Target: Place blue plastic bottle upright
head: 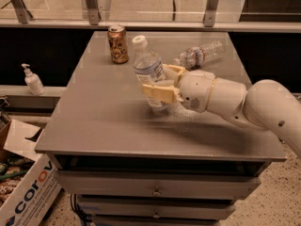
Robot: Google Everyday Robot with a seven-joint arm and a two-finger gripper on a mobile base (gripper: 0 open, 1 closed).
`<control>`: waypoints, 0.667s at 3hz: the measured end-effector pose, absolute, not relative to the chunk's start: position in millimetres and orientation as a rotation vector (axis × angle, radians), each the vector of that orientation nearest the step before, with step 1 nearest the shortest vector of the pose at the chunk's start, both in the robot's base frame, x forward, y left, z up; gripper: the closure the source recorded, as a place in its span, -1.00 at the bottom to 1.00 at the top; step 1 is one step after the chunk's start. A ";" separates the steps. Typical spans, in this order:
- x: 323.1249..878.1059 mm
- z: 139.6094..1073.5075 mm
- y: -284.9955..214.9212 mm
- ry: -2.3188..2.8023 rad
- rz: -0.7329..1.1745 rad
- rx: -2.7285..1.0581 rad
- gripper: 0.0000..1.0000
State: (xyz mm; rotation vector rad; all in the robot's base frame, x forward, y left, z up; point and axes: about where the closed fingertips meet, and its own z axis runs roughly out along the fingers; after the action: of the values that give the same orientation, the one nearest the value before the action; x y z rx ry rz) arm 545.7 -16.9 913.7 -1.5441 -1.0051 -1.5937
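The blue plastic bottle [147, 68] is clear with a white cap and a pale blue-and-white label. It stands nearly upright, leaning slightly left, on the grey table [103, 117] near its middle. My gripper [162, 82] reaches in from the right, its cream fingers [159, 92] closed around the bottle's lower body. The bottle's base shows below the near finger.
A brown drink can [118, 44] stands at the back left. A smaller crinkled clear bottle with a red label band [201, 54] lies on its side at the back right. A soap dispenser [33, 80] and a cardboard box [26, 192] are left of the table.
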 end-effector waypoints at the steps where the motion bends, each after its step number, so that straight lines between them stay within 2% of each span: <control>1: 543.6 901.3 -14.3 -0.994 -1.576 -1.552 1.00; 2: 543.6 890.8 -16.7 -0.978 -1.558 -1.570 1.00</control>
State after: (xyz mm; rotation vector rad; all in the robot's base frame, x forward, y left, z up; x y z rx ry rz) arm 543.6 -16.7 890.8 -1.5701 -0.9783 -1.5583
